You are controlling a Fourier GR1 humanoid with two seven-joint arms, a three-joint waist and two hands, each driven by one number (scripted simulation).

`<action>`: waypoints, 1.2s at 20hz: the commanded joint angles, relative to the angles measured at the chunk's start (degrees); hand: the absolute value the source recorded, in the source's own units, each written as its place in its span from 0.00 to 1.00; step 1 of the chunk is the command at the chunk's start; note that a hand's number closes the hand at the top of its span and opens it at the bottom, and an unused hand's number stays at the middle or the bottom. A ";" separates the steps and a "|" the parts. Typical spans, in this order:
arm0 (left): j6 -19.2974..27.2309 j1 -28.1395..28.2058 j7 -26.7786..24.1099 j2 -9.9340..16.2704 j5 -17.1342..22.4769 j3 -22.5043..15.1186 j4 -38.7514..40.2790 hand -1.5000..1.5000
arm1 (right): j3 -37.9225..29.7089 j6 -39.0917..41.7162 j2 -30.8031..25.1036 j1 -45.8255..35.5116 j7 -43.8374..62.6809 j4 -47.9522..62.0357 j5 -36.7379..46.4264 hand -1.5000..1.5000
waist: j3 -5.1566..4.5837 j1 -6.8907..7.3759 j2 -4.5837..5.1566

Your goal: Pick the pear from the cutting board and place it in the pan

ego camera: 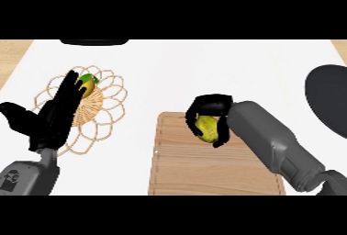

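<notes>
1. Pear (207, 128) sits on the cutting board (203, 170), the right hand (211, 108) curled round it.
2. Left hand (51, 117) rests open, fingers straight, over a wicker mat (108, 108) holding a mango (86, 85).
3. Pan (328, 98) lies at the right edge.

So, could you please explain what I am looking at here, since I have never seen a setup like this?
This is one view from the robot's head, looking steeply down at a white counter. The two grey forearms ending in black hands are the robot's own. The right hand has its fingers curled round a yellow-green pear over the wooden cutting board. The left hand rests open, fingers up, in front of a wicker mat that holds another fruit. The dark round shape at the right edge is the pan.
</notes>
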 commanded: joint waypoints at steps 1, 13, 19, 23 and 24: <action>-1.03 -0.22 0.16 0.90 -0.17 1.33 -0.18 0.50 | -1.44 7.91 -0.12 -0.20 -7.66 1.26 -1.14 1.00 | 0.15 -0.06 0.07; 1.27 4.34 0.06 1.17 0.20 3.64 1.09 0.50 | -8.06 -29.73 -16.01 -4.44 42.58 9.70 0.34 1.00 | -0.36 -7.50 -3.74; 1.43 7.63 -1.43 1.93 -0.49 4.33 -0.30 0.50 | -7.59 -39.43 -19.74 -9.07 51.01 2.44 3.42 1.00 | -0.30 -8.05 -4.36; 1.80 7.65 -0.51 1.50 -0.25 4.43 -0.08 0.50 | -7.30 -39.98 -20.34 -9.00 57.29 -4.54 4.16 1.00 | -0.22 -8.77 -3.92; 1.34 6.75 2.12 2.30 0.87 4.71 -1.46 0.50 | -7.96 -38.14 -22.12 -9.90 59.25 -5.94 3.64 1.00 | -0.14 -8.45 -3.83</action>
